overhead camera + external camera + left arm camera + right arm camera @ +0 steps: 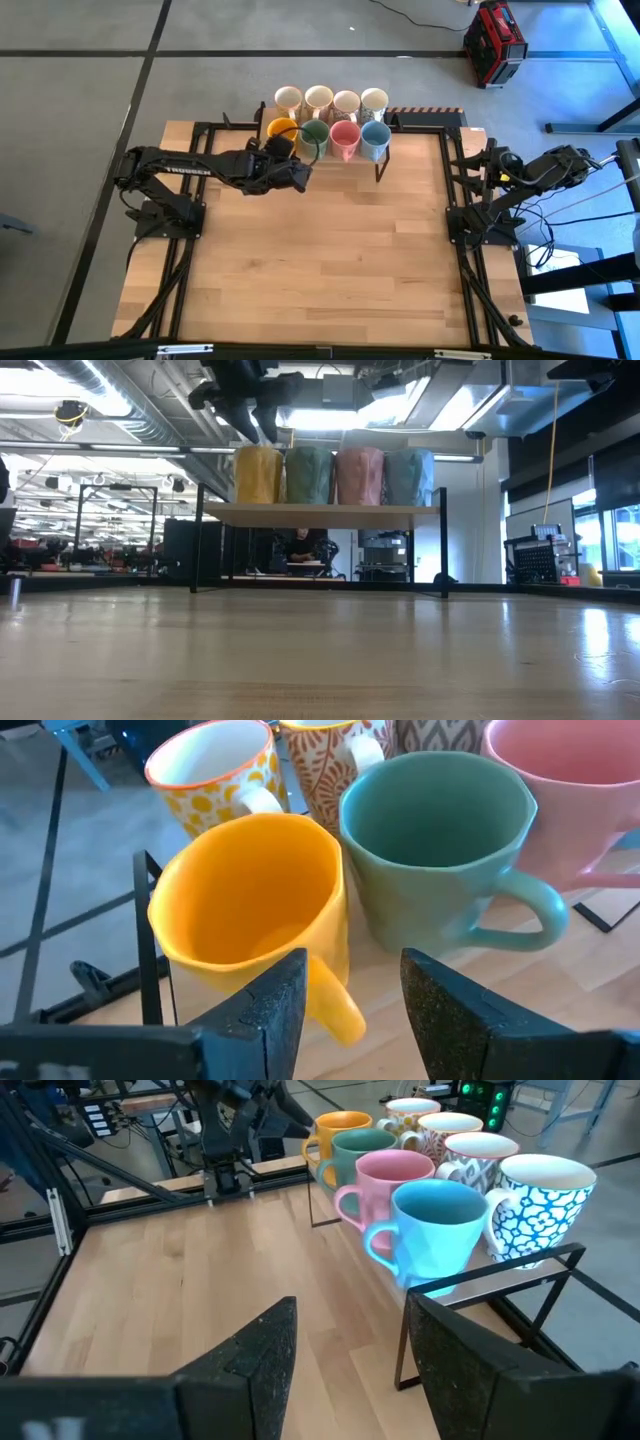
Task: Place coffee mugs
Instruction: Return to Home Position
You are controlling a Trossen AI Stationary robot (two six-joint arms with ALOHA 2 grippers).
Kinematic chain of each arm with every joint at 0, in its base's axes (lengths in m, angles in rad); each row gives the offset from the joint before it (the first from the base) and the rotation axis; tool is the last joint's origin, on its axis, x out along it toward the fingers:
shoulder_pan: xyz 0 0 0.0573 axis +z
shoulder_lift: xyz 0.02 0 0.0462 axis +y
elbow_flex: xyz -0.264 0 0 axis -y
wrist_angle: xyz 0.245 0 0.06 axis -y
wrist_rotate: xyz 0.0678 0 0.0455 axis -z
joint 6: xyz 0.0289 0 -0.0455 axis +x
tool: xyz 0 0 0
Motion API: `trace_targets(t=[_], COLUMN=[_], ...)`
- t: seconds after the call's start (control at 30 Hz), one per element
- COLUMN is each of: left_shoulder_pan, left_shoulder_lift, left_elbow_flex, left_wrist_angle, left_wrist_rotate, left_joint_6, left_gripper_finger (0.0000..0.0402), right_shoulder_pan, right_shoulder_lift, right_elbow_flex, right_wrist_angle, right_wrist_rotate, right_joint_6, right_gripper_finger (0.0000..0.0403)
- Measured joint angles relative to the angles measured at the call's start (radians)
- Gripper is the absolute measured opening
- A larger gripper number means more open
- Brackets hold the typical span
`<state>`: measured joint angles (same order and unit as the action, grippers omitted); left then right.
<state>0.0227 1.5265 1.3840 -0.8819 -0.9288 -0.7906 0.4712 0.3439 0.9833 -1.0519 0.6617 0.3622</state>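
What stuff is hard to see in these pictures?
- Low view: the back row of mugs hides behind the front row.
- Left wrist view: the pink mug is cut off by the edge.
- Low view: a person beyond the shelf is too small and dark.

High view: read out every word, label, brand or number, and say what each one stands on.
"TROSSEN": white letters along the left arm.
Unreadable: any marks on the red case on the floor are too small.
Unreadable: no lettering can be made out on the right arm.
None: no words show on the coffee mugs.
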Motion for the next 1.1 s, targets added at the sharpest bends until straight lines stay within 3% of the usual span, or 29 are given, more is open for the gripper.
trace_targets(t=[0.3,0.47,0.53,0.63,0.83,1.03,1.1], left_shoulder_pan=[-0.012,-0.044,-0.059,-0.068,-0.070,-0.056,-0.052], left_shoulder_lift=[-0.004,-0.006,-0.008,-0.021,-0.133,-0.361,-0.452], left_elbow_flex=[0.092,0.189,0.203,0.190,0.051,-0.212,-0.302], left_wrist_angle=[-0.006,-0.002,0.008,0.033,0.316,0.536,0.599], left_wrist_rotate=[0.007,0.039,0.106,0.317,0.671,0.714,0.717], left_joint_6=[0.098,0.303,0.404,0.500,0.574,0.583,0.583], left_gripper_finger=[0.0157,0.0157,0.0157,0.0154,0.0117,0.0064,0.0048], right_shoulder_pan=[0.000,0.000,0.000,0.000,0.000,0.000,0.000], right_shoulder_lift=[0.000,0.000,0.001,0.006,0.003,-0.051,-0.089], right_elbow_flex=[0.000,0.000,-0.001,-0.015,-0.038,-0.038,-0.042], right_wrist_angle=[0.001,0.006,0.011,0.038,0.084,0.151,0.175], right_wrist_rotate=[0.000,-0.030,-0.048,-0.055,-0.092,-0.124,-0.131], right_joint_6=[0.000,0.010,0.010,-0.003,-0.030,-0.027,-0.030], right_gripper_finger=[0.0179,0.0179,0.0178,0.0163,0.0094,0.0015,0.0005])
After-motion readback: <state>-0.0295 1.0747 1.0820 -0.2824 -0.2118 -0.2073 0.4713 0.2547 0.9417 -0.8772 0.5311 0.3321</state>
